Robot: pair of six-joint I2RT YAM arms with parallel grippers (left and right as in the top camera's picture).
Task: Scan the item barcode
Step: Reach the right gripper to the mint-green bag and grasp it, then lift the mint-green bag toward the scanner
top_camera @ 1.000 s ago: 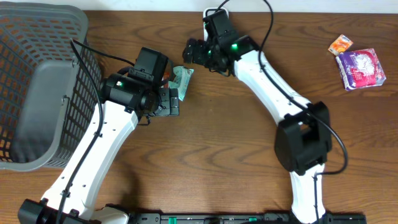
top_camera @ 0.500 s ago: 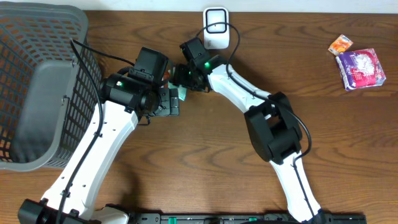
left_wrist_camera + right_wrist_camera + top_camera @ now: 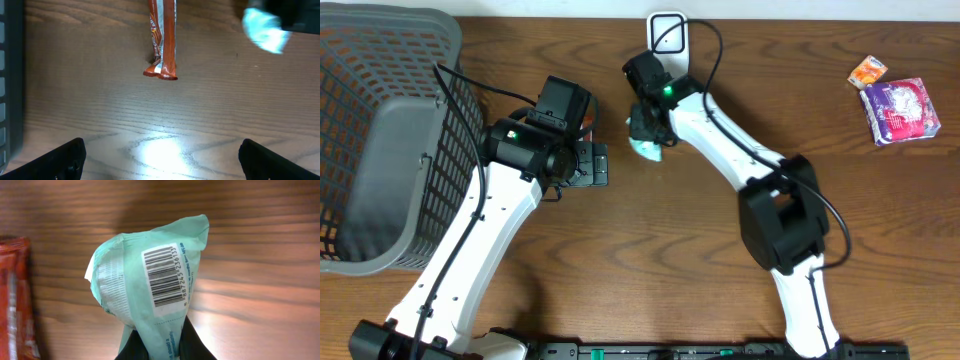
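**woodbench:** where's the item at right now?

**yam_fan:** The mint-green packet (image 3: pixel 150 290) is pinched at its lower end by the right gripper (image 3: pixel 159 342), jaws clamped together on it. On the right wrist cam the barcode (image 3: pixel 164 277) is on a white label facing straight at the lens, with the printed digits running along its side. From overhead the packet (image 3: pixel 646 143) hangs under the right gripper (image 3: pixel 645 120), a bit below the white scanner (image 3: pixel 667 35) at the far edge of the wooden table (image 3: pixel 700 250). Can't tell if it's touching the wood or not.

**woodbench:** and the other arm?

**yam_fan:** The left gripper (image 3: pixel 160 165) has its jaws wide apart with nothing in them, one finger in each bottom corner of the left wrist view. It's over bare table, with a red-orange snack wrapper (image 3: pixel 162 40) lying just ahead of it. The same wrapper peeks in at the left edge of the right wrist cam (image 3: pixel 15 300), beside the packet but not touching it.

**woodbench:** anything else around?

**yam_fan:** A grey mesh basket (image 3: pixel 380 130) on the left, plus a purple packet (image 3: pixel 900 108) and a small orange packet (image 3: pixel 867 70) far off at the right end.
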